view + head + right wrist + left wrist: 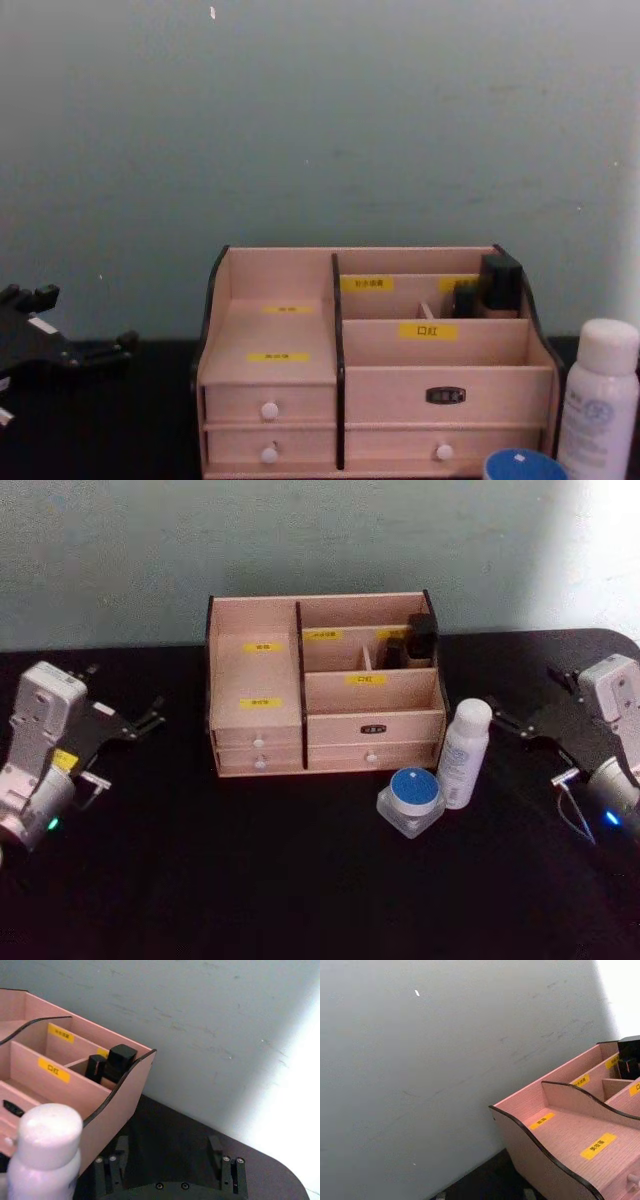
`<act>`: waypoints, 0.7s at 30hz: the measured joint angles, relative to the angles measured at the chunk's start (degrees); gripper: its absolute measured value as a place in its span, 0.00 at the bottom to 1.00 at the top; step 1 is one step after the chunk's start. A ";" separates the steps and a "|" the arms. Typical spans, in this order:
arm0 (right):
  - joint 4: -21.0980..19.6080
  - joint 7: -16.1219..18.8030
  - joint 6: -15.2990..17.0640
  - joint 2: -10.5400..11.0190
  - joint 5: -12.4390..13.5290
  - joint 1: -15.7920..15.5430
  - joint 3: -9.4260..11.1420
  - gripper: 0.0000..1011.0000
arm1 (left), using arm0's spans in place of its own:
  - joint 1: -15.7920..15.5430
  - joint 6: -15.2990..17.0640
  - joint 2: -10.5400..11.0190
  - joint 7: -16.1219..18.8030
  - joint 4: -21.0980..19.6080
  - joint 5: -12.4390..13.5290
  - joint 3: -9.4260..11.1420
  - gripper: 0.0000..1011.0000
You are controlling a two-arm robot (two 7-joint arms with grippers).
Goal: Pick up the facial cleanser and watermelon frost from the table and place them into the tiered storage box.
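Spread open, the right gripper [167, 1150] is moving nearest the probable facial cleanser [465, 752]; the left gripper [152, 715], also spread, is idling left.

Matt pale wood tiered storage box [400, 725]; smooth plastic white bottle [465, 750].

Pink box, black bench, white and blue toiletries.
Tiered storage box [270, 670]: pale pink wood grain, dark edges, yellow labels, white knobs, black items [420, 638] inside. White bottle [464, 752], faint blue print. Jar [410, 802] clear, blue lid. Bench [200, 880] black. Wall [300, 540] grey-green. Left end effector [155, 712], right end effector [168, 1142]: black fingers, white bodies.
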 joint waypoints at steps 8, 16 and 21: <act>-4.76 0.88 2.00 2.23 0.56 -4.29 2.03 0.99 | 0.00 0.00 0.00 0.00 0.00 0.00 0.00 0.99; -10.05 1.82 3.66 5.20 1.33 -9.51 4.60 0.99 | 0.00 0.00 0.00 0.00 0.00 0.00 0.00 0.99; -13.79 4.21 4.59 7.47 3.23 -13.22 6.38 0.99 | 0.00 0.00 0.00 0.00 0.00 0.00 0.00 0.99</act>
